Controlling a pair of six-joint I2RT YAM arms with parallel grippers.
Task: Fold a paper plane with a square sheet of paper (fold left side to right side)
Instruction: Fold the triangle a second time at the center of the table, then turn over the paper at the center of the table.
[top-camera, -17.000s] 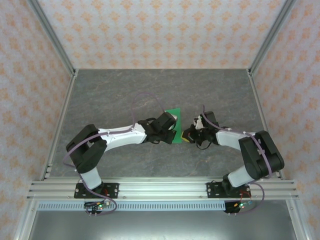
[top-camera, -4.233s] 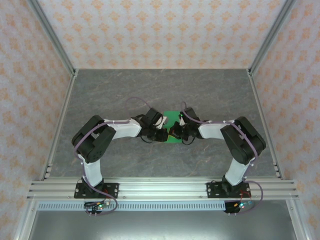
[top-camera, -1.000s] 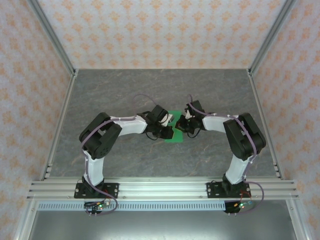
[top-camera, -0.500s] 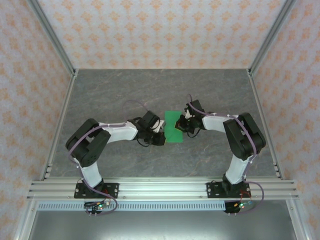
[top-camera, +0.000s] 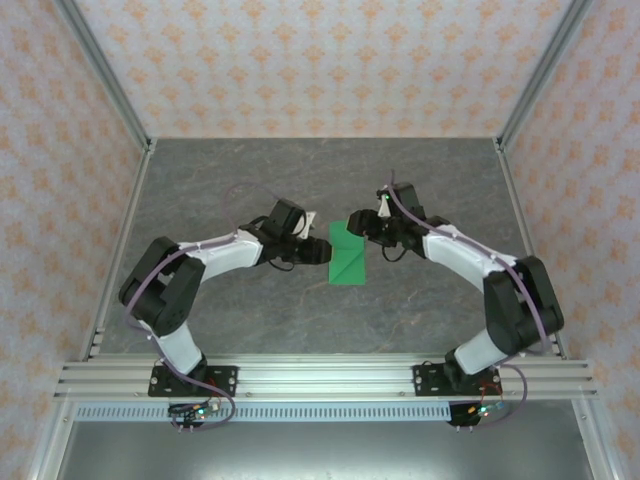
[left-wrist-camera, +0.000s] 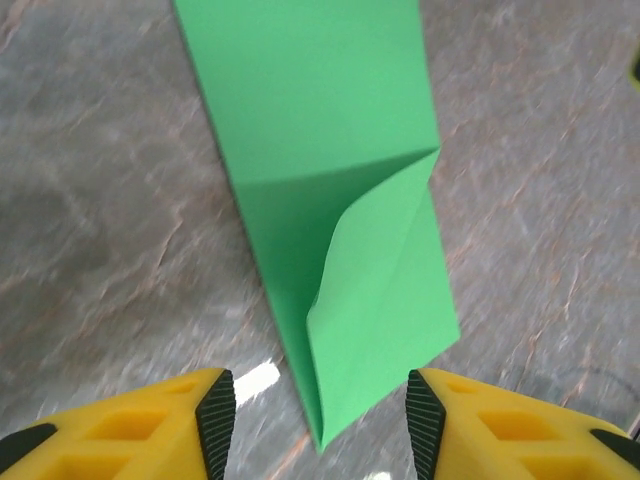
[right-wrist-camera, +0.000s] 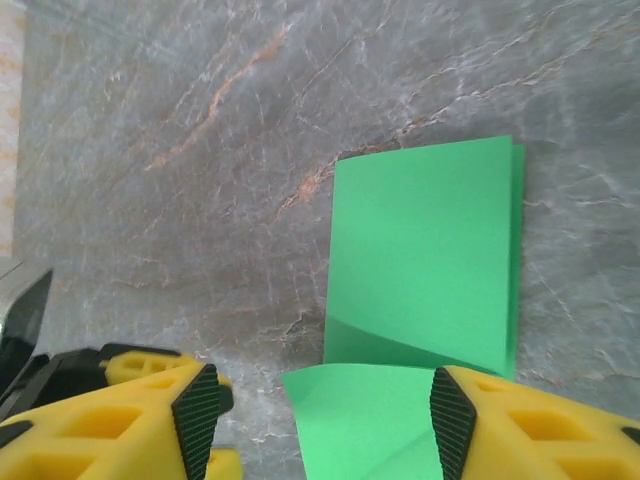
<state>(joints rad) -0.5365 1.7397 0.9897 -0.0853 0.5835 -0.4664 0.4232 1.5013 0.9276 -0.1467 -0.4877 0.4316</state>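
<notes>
Green paper sheet (left-wrist-camera: 330, 150) — thin, matte, folded to a narrow rectangle, one corner flap creased diagonally and curling up; lies mid-table (top-camera: 250, 180) on grey veined stone-look surface. Left gripper (left-wrist-camera: 315, 420), yellow with black pads: jaws apart, empty, straddling the sheet's near tip. Right gripper (right-wrist-camera: 315, 410) — jaws apart, empty, above the sheet's far right corner.

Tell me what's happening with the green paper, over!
Left gripper open, right gripper open. Paper folded, on table, flap raised. Nothing blocking.
</notes>
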